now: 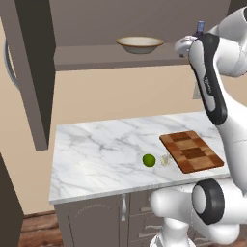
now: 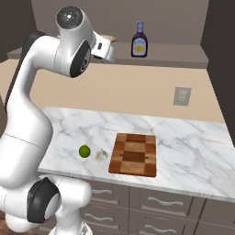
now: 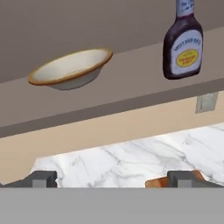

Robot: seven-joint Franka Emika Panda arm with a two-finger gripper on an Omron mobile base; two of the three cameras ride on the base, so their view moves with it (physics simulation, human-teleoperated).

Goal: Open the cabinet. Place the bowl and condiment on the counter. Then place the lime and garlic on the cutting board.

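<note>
The cabinet stands open, its left door (image 1: 30, 72) swung out. On its shelf (image 3: 131, 87) sit the bowl (image 3: 72, 68) (image 1: 139, 44), cream with a tan rim, and to its right the dark condiment (image 3: 183, 46) (image 2: 139, 41) bottle. My gripper (image 3: 111, 179) (image 1: 181, 47) hangs open in front of the shelf at about shelf height, short of both and holding nothing. On the counter (image 1: 96, 154) below, the lime (image 1: 149, 160) (image 2: 84, 151) and the garlic (image 1: 165, 160) (image 2: 101, 155) lie side by side just left of the checkered cutting board (image 1: 192, 151) (image 2: 134, 154).
A wall outlet (image 2: 182, 96) is on the beige backsplash under the shelf. The cabinet's right door (image 2: 220, 50) stands open at the far right. Lower drawers (image 2: 160, 202) with short handles run under the counter's front edge.
</note>
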